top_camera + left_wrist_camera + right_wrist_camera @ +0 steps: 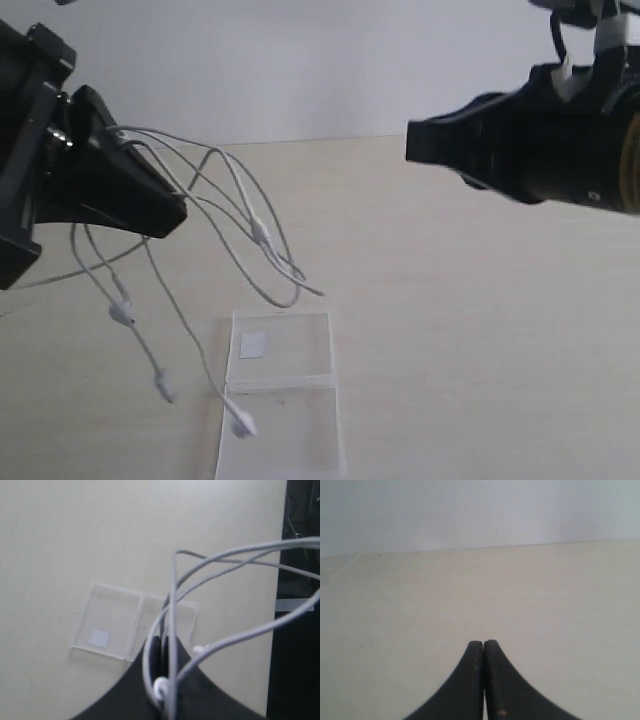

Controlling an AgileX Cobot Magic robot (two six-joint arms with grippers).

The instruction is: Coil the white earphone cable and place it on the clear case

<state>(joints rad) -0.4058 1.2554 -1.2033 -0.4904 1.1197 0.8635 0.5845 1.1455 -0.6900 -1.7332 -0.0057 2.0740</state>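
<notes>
My left gripper (178, 212) hangs above the table on the left, shut on the white earphone cable (262, 236). Several loops of the thin wire drape out of its tip (162, 641) toward the middle. One earbud (242, 424) dangles over the clear case (300, 355); the other earbud (165, 386) hangs to the case's left. The case lies open and flat with a white sticker (253, 345) on its far half. In the left wrist view the case (112, 617) lies below the loops of the cable (235, 560). My right gripper (412, 143) is high on the right, shut and empty (483, 643).
The pale wooden table (480, 330) spreads to the right of the case, with a white wall (300, 60) behind it. A dark area (300, 630) lies past the table's edge in the left wrist view.
</notes>
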